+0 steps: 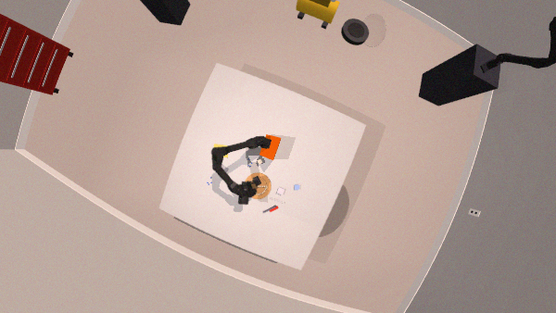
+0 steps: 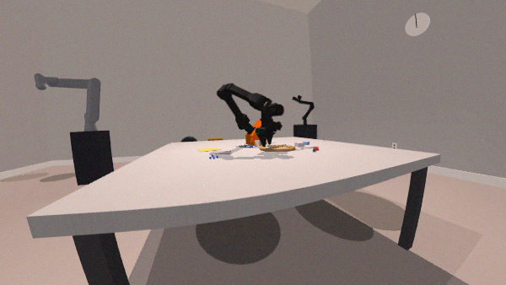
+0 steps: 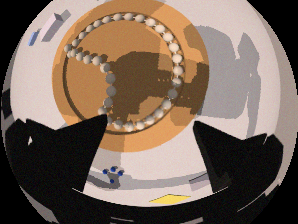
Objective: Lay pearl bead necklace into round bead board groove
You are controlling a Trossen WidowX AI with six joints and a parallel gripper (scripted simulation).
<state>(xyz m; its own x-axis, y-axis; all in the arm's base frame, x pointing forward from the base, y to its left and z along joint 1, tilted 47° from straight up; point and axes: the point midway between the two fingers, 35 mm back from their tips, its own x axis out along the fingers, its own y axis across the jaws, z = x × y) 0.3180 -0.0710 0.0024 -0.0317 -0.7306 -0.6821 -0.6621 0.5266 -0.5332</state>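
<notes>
The round orange bead board lies flat on the table. The pearl bead necklace lies on it. In the wrist view, its beads follow the groove along the top and right; the lower beads run close to the groove, partly just inside it. From the upper left, the strand bends inward over the board and back to the lower left, leaving the left arc of the groove bare. My gripper is wide open and empty, its fingertips low over the board's near edge. The left fingertip is beside the lower-left beads and may hide some.
Small blue balls and a yellow sheet lie nearby. A pale block, a blue piece and a red-and-grey tool lie beyond the board. An orange box stands near the arm's base.
</notes>
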